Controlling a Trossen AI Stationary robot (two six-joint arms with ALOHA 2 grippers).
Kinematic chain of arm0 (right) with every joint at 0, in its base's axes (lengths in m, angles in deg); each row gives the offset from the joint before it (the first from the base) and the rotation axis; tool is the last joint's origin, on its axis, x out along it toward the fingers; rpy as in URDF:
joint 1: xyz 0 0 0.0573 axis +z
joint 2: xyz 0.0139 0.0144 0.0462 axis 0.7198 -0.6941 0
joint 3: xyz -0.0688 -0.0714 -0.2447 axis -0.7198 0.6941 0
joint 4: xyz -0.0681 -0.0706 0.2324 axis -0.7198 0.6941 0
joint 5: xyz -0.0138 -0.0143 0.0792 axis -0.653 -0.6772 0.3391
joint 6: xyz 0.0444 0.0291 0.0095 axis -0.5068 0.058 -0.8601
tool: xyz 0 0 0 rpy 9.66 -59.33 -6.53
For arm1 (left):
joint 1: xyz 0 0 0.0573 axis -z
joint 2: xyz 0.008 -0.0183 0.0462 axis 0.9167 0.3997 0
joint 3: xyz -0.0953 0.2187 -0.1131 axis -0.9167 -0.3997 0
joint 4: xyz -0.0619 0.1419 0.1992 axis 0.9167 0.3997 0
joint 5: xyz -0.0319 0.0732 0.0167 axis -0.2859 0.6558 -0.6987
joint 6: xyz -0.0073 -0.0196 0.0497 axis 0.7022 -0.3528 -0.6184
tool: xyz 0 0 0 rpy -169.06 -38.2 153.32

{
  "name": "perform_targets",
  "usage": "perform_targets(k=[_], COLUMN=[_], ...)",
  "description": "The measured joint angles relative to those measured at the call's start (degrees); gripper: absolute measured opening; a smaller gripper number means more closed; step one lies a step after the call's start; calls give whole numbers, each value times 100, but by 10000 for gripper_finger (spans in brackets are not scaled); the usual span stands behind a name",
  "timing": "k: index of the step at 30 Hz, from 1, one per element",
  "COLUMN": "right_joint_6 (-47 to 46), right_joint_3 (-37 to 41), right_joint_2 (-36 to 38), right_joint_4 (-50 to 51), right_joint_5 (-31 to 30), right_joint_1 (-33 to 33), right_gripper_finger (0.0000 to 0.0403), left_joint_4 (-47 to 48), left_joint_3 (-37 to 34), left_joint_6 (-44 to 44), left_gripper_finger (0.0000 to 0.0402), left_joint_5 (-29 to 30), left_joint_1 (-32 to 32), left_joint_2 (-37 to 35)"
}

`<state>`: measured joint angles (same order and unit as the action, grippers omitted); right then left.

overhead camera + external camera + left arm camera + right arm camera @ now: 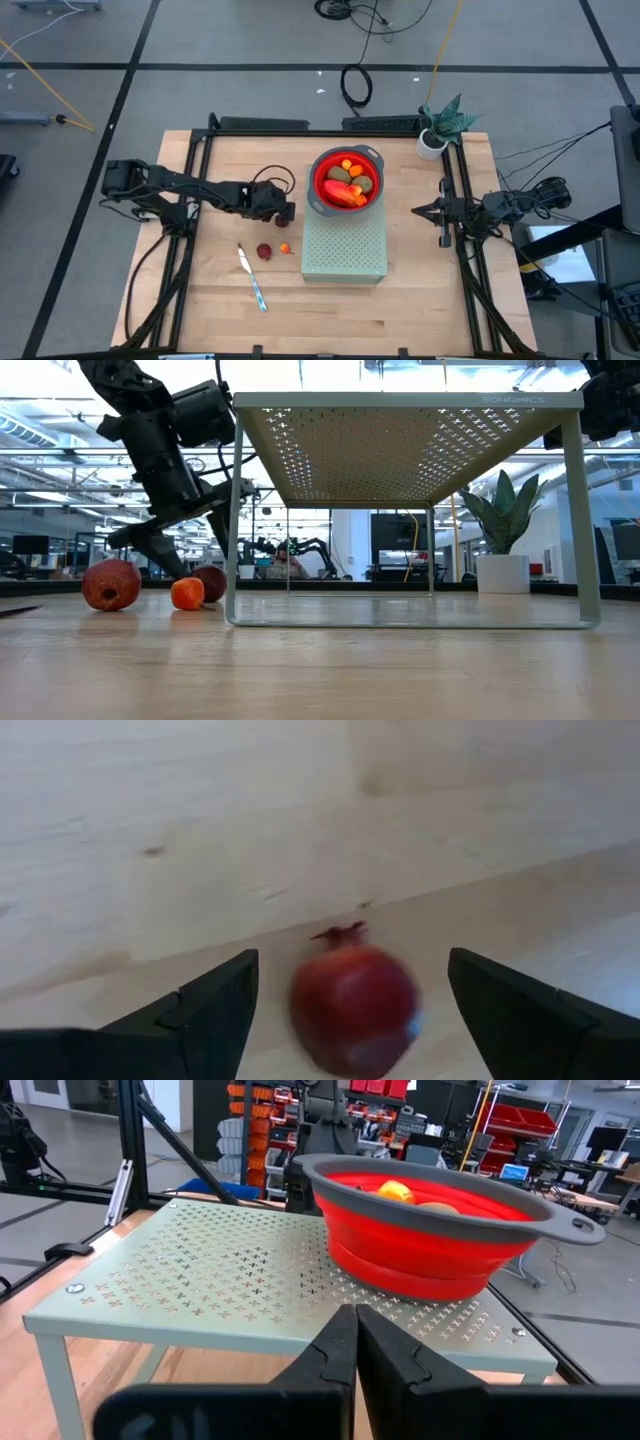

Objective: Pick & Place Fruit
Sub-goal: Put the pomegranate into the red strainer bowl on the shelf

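Observation:
My left gripper [287, 211] [352, 960] is open and low over the table, left of the red bowl [318, 160]. One dark red ball [353, 1008] [209, 581] lies on the wood between its fingers, clear of both. A second dark red ball [264, 251] [110, 584] and a tiny orange ball [285, 248] [187, 593] rest on the table nearer the front. The bowl stands on a pale green perforated stand [345, 250] and holds the elongated red-orange fruit [345, 194], brown-green ovals [341, 175] and orange balls [347, 163]. My right gripper [420, 211] [355, 1330] waits shut, right of the stand.
A thin knife with a light-blue handle [252, 278] lies on the table in front of the loose fruit. A potted plant [440, 128] stands at the far right corner. The stand's legs [231, 510] rise just right of the fruit. Bare wood stretches along the near edge.

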<state>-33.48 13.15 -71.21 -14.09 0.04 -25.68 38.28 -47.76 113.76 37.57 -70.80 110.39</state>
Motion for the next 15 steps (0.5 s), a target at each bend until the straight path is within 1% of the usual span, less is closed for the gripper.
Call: perform_targets(k=[6, 9, 15], right_joint_6=[1, 2, 2], right_joint_3=[0, 0, 0], right_joint_2=[-2, 0, 0], right_joint_4=[4, 2, 2], right_joint_5=[-2, -2, -5], right_joint_1=[0, 0, 0], right_gripper_finger=[0, 0, 0], left_joint_4=[-270, -256, -262], left_joint_3=[2, 9, 22], left_joint_6=[28, 37, 162], left_gripper_finger=[326, 326, 321], left_joint_5=[-95, -291, -352], left_joint_1=[0, 0, -2], left_joint_2=[298, 431, 547])
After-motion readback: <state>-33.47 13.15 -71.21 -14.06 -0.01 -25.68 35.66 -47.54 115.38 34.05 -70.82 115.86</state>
